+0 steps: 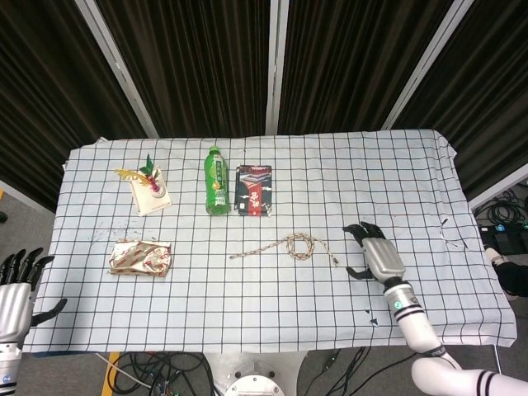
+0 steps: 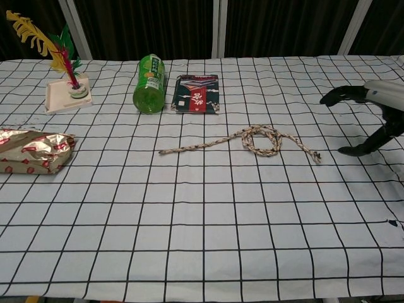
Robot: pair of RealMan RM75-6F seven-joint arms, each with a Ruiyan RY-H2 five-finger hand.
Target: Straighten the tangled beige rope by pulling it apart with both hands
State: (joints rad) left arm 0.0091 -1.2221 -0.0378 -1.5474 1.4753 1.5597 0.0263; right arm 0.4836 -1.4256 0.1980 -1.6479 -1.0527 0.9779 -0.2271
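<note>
Right hand [image 1: 378, 255] spread and empty near the beige rope [image 1: 290, 246], left hand [image 1: 16, 290] likewise, bottle [image 1: 216, 181] well behind

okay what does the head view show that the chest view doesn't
Only the head view shows the left hand, open off the table's near left corner, and the right hand's forearm. Only the chest view shows the feather shuttlecock standing upright, from the side. Both show the looped beige rope, untouched, the right hand open beside its right end, the green bottle and snack bag.
</note>
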